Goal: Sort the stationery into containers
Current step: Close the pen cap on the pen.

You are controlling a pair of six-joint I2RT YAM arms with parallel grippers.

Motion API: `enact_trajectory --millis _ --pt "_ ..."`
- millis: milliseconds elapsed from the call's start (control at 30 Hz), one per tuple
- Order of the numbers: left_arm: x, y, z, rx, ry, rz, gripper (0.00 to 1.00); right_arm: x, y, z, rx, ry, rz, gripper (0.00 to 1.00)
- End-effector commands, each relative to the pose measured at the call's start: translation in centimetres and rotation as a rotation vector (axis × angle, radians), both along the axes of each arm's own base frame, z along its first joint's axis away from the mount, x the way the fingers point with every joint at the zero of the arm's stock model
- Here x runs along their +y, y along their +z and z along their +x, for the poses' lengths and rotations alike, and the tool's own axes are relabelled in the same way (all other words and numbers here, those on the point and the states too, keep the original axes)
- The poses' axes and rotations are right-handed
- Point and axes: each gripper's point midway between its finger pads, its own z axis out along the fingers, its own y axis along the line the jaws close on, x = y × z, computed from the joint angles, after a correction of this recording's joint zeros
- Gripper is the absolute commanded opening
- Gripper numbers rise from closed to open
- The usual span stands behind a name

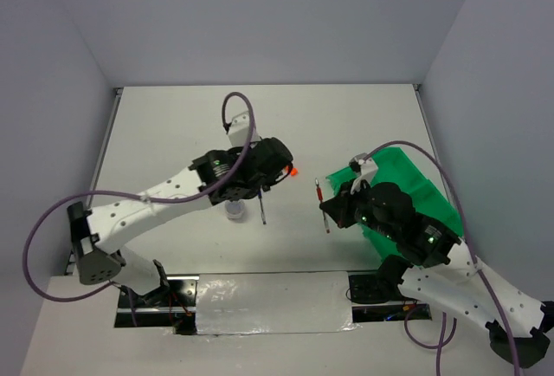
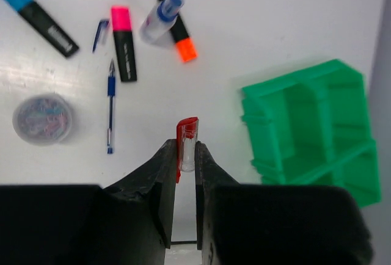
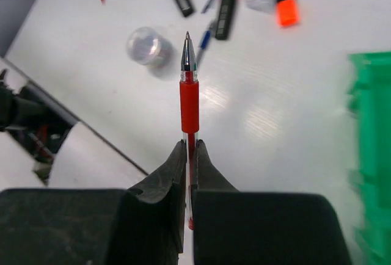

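Observation:
My left gripper (image 2: 186, 149) is shut on a clear pen cap with a red clip (image 2: 187, 138), held above the table left of the green divided tray (image 2: 299, 85). My right gripper (image 3: 189, 146) is shut on an uncapped red pen (image 3: 189, 94), tip pointing away. In the top view the red pen (image 1: 323, 207) is beside the tray (image 1: 407, 172), and the left gripper (image 1: 286, 171) is to its left. On the table lie blue (image 2: 40, 11), pink (image 2: 124, 42) and orange (image 2: 185, 42) highlighters, a white bottle (image 2: 160, 18), a blue pen (image 2: 110, 106) and a round tub (image 2: 43, 118).
A loose blue pen cap (image 2: 99, 33) lies next to the pink highlighter. The table's near edge with dark hardware and cables (image 3: 30, 118) shows at the left of the right wrist view. Grey walls enclose the table on three sides.

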Motion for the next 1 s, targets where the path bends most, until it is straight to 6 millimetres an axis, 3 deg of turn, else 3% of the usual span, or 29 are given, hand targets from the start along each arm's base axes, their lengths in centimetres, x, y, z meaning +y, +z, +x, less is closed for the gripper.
enact_trajectory --millis 0,33,67,133,167,200,233,267,433,700,967 --pt "1.4 5.3 1.1 -0.192 -0.075 0.039 0.0 5.0 3.7 0.0 -0.109 0.152 0.297 0.0" --pt "1.6 5.7 1.0 -0.21 -0.089 0.038 0.0 5.6 3.9 -0.2 -0.108 0.172 0.333 0.0" --pt "1.5 7.8 0.9 -0.263 -0.104 -0.026 0.0 5.9 2.8 -0.3 -0.101 0.18 0.346 0.0" --pt "1.5 8.1 0.6 -0.306 -0.171 -0.017 0.0 7.1 4.5 -0.8 -0.149 0.245 0.444 0.0" --pt "1.4 10.6 0.3 -0.37 -0.19 -0.105 0.0 7.4 4.1 -0.8 -0.151 0.255 0.465 0.0" --pt "1.4 11.1 0.0 -0.402 -0.224 -0.109 0.0 7.8 5.3 -0.8 -0.189 0.271 0.51 0.0" --pt "1.5 10.1 -0.2 -0.412 -0.244 -0.11 0.0 8.2 5.4 -0.8 -0.186 0.28 0.528 0.0" --pt "2.0 11.6 -0.7 -0.452 -0.255 -0.154 0.0 8.7 5.5 -1.1 -0.188 0.31 0.539 0.0" --pt "2.5 13.5 -2.1 -0.551 -0.319 -0.255 0.0 10.7 7.2 -1.8 -0.235 0.399 0.559 0.0" --pt "2.3 13.3 -2.5 -0.555 -0.338 -0.281 0.0 12.9 8.6 -2.3 -0.239 0.437 0.581 0.0" --pt "2.2 13.3 -2.9 -0.58 -0.361 -0.302 0.0 12.6 8.9 -1.3 -0.221 0.349 0.577 0.0"
